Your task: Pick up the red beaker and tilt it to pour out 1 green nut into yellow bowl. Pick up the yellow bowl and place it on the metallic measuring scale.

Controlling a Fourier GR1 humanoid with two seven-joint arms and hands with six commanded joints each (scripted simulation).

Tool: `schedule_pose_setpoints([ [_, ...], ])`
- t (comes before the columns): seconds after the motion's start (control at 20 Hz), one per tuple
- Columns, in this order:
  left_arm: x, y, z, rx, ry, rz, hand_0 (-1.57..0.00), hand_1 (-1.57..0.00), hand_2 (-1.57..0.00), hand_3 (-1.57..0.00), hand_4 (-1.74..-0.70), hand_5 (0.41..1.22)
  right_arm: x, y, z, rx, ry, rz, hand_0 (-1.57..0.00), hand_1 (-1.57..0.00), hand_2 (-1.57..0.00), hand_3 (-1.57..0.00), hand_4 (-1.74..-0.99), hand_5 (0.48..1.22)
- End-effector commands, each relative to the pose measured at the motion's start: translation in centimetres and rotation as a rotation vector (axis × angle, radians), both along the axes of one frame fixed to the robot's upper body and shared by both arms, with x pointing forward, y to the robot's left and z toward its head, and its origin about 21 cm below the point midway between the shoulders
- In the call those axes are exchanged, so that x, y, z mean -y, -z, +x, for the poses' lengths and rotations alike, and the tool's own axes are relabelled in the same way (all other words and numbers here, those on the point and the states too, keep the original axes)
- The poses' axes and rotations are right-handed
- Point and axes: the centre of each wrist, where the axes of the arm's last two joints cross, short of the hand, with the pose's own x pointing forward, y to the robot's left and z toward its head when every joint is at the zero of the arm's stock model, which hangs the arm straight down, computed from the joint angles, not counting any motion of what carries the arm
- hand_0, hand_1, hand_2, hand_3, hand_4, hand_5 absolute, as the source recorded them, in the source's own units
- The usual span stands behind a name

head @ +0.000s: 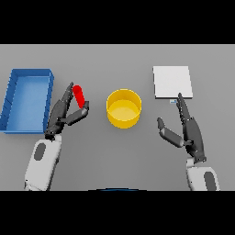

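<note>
Little risk of spilling onto the bench: red beaker (79, 96) not yet held by open left hand (64, 114), upright on the table well left of yellow bowl (124, 108), not over rim; right hand (190, 131) relaxed, empty, right of bowl below scale (172, 82).

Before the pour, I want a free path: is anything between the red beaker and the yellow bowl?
Nothing visible. The red beaker stands by the open left hand, and only bare grey table lies between it and the yellow bowl to its right.
</note>
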Motion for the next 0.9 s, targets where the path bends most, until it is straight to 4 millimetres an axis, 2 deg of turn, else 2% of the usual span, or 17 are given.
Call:
schedule_pose_setpoints([
  [0.0,0.3,0.2,0.5,0.003,-0.002,-0.008,0.0,0.0,0.0,0.0,-1.35,0.718,-0.1,0.0,-0.1,0.013,0.002,0.005,0.0,0.0,0.0,0.0,-1.339,0.688],
  [0.25,0.4,0.1,2.5,0.027,0.012,-0.006,0.0,0.0,0.0,0.0,-1.32,0.713,0.1,-0.2,0.3,0.011,0.005,0.006,0.0,0.0,0.0,0.0,-1.336,0.688],
  [0.5,0.6,0.2,3.8,0.015,0.024,0.003,0.0,0.0,0.0,0.0,-1.31,0.706,0.0,-0.1,-0.3,0.021,-0.002,0.014,0.0,0.0,0.0,0.0,-1.324,0.683],
  [0.75,1.0,0.5,5.1,0.036,0.04,-0.015,0.0,0.0,0.0,0.0,-1.36,0.735,0.2,-0.3,-0.2,0.006,0.016,0.001,0.0,0.0,0.0,0.0,-1.298,0.682],
  [0.8,1.4,0.6,5.3,0.034,0.031,-0.024,0.0,0.0,-0.03,0.0,-1.39,0.752,0.0,-0.4,-0.2,0.014,0.019,-0.002,0.0,0.0,0.0,0.0,-1.295,0.683],
  [0.85,1.6,0.6,5.3,0.044,0.021,-0.039,-0.08,-0.08,-0.12,-0.08,-1.42,0.77,0.3,-0.4,-0.2,0.022,0.018,-0.008,0.0,0.0,0.0,0.0,-1.291,0.684],
])
